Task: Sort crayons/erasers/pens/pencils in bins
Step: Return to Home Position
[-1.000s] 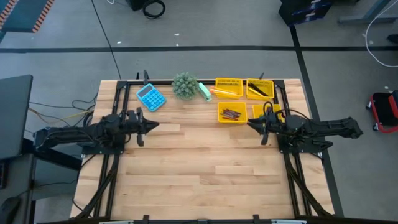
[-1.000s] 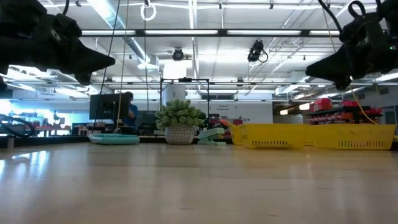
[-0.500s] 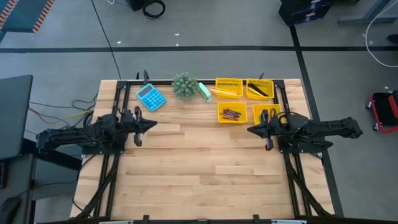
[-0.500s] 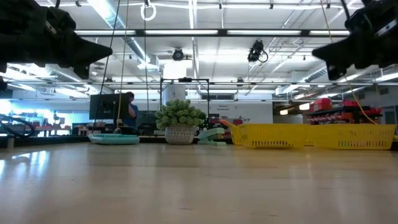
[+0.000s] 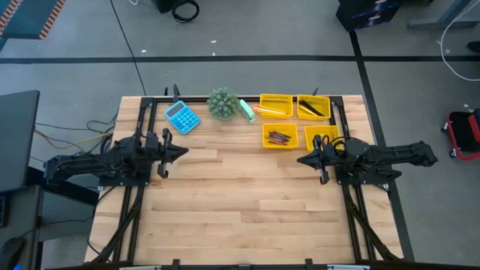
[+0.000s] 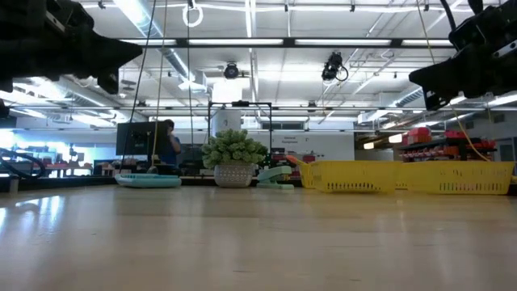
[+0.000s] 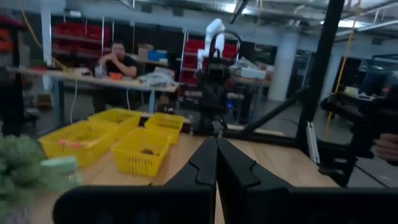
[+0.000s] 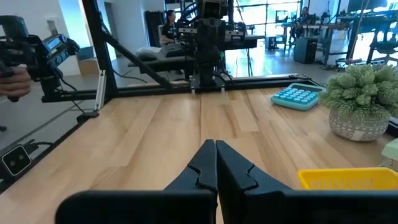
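Four yellow bins stand at the table's far right: one with orange pencils, one with dark pens, one with reddish crayons, and one partly hidden by my right arm, its contents unclear. My left gripper is shut and empty above the table's left half; it also shows in the left wrist view. My right gripper is shut and empty above the table, just near of the partly hidden bin; it also shows in the right wrist view. No erasers can be made out.
A blue calculator, a potted plant and a pale green object stand along the far edge, left of the bins. Bare wood lies between the two arms and toward the near edge. People show in the room beyond the table.
My left gripper has risen and drawn back a little toward the table's left edge. My right gripper has gone toward the near edge, away from the bins. The left has stayed shut; the right has closed from slightly open.
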Tool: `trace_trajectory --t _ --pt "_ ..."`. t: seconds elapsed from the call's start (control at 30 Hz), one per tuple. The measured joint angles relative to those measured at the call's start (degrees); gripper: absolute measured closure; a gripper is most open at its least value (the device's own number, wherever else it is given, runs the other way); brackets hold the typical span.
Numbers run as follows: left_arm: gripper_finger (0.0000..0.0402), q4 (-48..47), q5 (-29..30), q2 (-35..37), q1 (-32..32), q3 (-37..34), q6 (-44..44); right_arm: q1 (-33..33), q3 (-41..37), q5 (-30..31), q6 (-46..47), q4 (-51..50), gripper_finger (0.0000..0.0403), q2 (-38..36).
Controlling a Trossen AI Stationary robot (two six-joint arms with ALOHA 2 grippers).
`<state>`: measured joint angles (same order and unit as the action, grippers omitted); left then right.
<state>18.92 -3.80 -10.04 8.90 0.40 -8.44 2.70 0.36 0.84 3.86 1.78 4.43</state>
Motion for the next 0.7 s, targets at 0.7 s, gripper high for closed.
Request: trace_trajectory --t 0.7 --pt "0.0392 -2.97 1.2 -0.05 -0.89 -0.02 0.79 -0.02 0.11 0.37 0.71 -1.36 0.0395 0.02"
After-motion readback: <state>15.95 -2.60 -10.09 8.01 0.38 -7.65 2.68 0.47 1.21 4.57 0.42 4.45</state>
